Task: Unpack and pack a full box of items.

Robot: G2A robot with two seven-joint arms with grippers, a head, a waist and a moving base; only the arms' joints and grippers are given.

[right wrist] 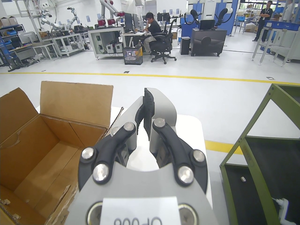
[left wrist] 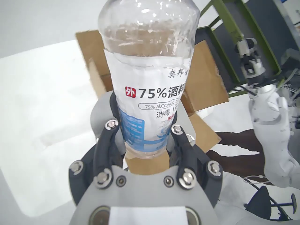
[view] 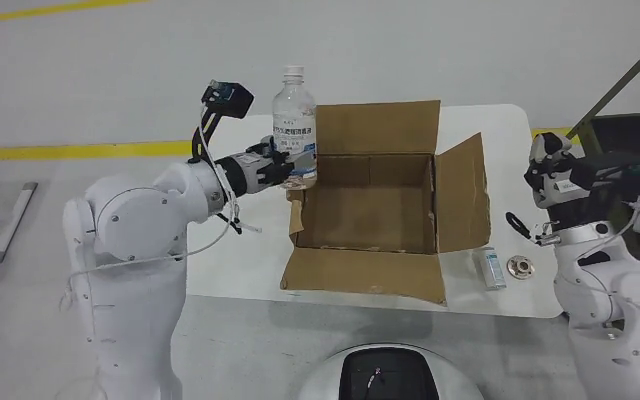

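Note:
A clear bottle [view: 294, 118] with a white cap and a white-blue label stands upright in my left gripper [view: 283, 166], held over the left edge of the open cardboard box [view: 372, 262]. In the left wrist view the left gripper [left wrist: 145, 127] is shut on the bottle's [left wrist: 148, 66] lower part, with the box [left wrist: 206, 78] behind it. The box floor looks bare. My right gripper [view: 548, 148] hangs to the right of the box, over the table's right edge. In its own view the right gripper [right wrist: 146, 105] is shut with nothing in it, the box [right wrist: 49, 139] beside it.
On the white table [view: 250, 270], right of the box, lie a small white-blue pack [view: 489, 268] and a round ring-like item [view: 518, 266]. A green-framed cart [right wrist: 262, 151] stands beyond the table's right edge. The box flaps stick out on all sides.

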